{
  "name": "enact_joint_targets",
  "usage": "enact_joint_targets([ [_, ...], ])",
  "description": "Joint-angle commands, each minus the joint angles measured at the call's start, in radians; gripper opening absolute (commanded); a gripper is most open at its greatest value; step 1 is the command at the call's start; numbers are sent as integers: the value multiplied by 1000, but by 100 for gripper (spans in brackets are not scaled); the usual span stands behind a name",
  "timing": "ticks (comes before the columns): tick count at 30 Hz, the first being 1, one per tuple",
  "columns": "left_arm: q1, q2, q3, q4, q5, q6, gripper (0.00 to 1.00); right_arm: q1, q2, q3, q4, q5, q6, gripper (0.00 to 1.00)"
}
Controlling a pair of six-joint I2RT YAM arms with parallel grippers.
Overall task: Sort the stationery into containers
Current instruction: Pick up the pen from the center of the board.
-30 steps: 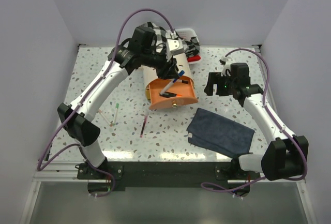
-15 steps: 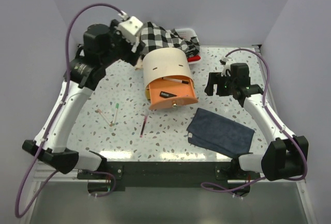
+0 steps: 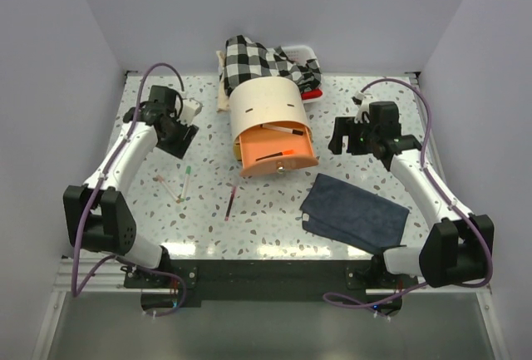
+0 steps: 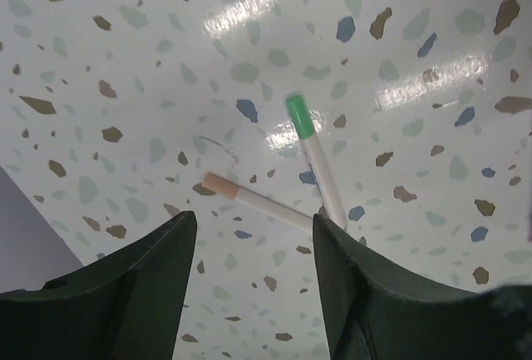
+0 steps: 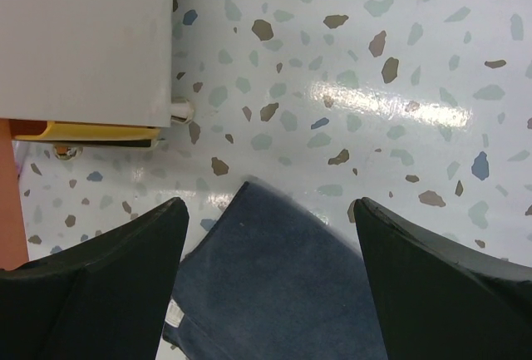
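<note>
Left arm (image 3: pixel 133 148): swung down from above the open drawer, now low over the worktop (image 3: pixel 274 219).
Left jaws: spread, empty, above the green-capped pen (image 4: pixel 316 165) and beige-tipped pen (image 4: pixel 258 202).
Right jaws: spread, empty, over the worktop just behind the dark blue cloth (image 5: pixel 274 277).
Orange drawer (image 3: pixel 258 165): open, pens inside.

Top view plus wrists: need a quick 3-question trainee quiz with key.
1. True or false: the drawer is pulled out and holds stationery.
2. In the left wrist view, what lies below the open left tool?
A. a green-capped pen and a beige-capped pen
B. an eraser
C. a clear pot
3. Which tool hangs just behind a corner of the cloth?

Key: 1 true. 2 A. 3 the right tool, open.
</note>
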Motion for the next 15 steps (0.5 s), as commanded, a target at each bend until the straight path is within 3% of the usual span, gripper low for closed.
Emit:
enact_joint_targets([
  [1,0,-9,-90,72,26,-3,62,-3,4,32,21,-16,-4,85],
  [7,0,34,-187,135,64,3,49,-3,5,30,12,-12,-9,85],
  [15,0,106,-219,179,91,-6,47,-4,11,30,13,-7,-9,85],
])
